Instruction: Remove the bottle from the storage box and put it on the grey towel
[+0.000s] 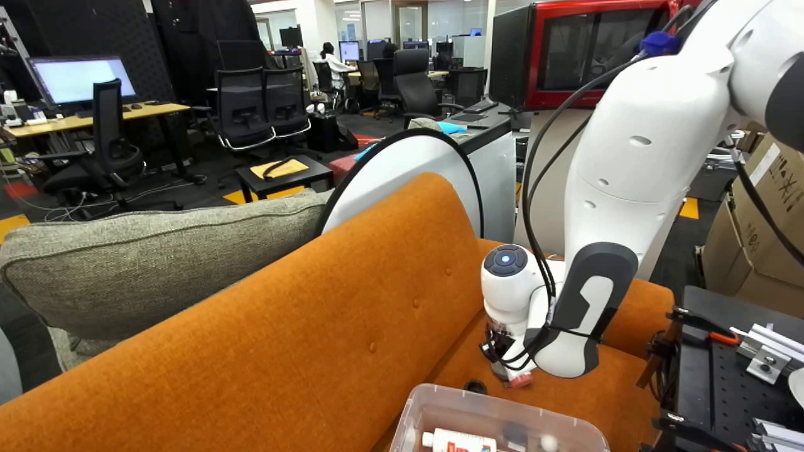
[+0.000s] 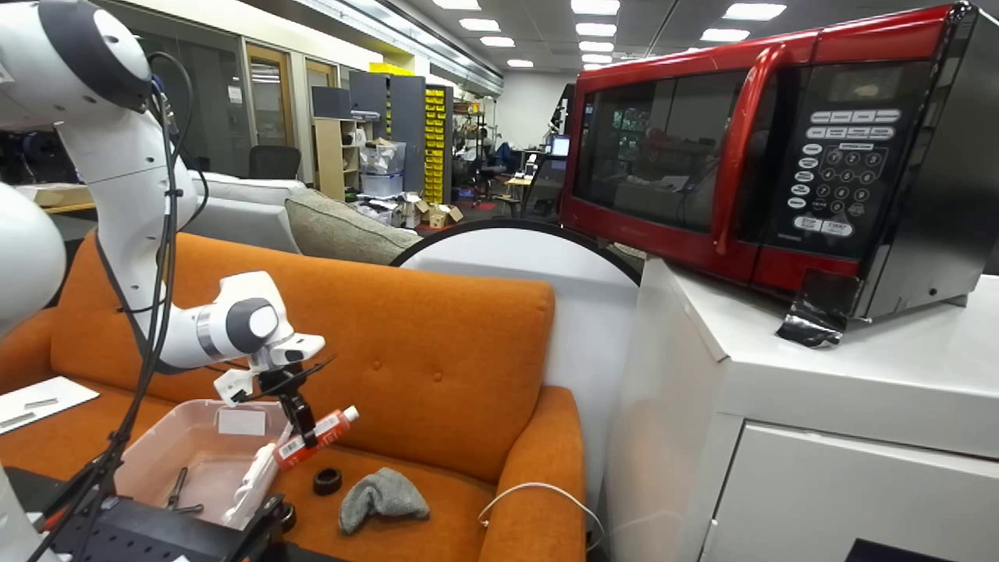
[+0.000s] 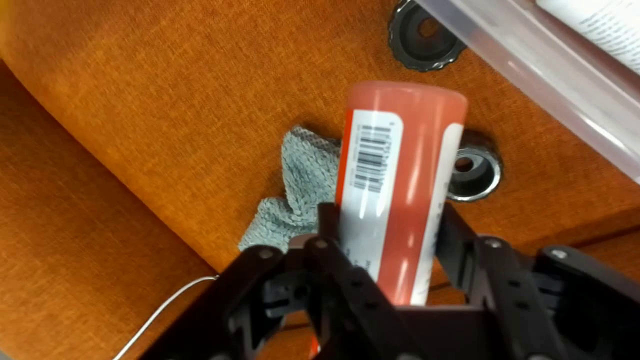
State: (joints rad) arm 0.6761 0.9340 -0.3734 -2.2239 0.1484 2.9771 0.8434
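Holding red bottle (image 3: 395, 190) outside box rim (image 3: 545, 75), apart from grey towel (image 2: 383, 497).

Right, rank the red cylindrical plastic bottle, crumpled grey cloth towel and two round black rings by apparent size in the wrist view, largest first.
1. Red cylindrical plastic bottle, held nearer the camera.
2. Crumpled grey cloth towel, partly covered.
3. Upper black ring and lower black ring: look alike, both partly hidden, so unranked.

You're in an open-plan office or lab: well apart from your gripper (image 3: 387, 216) stand a desk (image 1: 152, 113) with a monitor (image 1: 70, 80), office chairs (image 1: 242, 103) and yellow storage bins (image 2: 435, 144).
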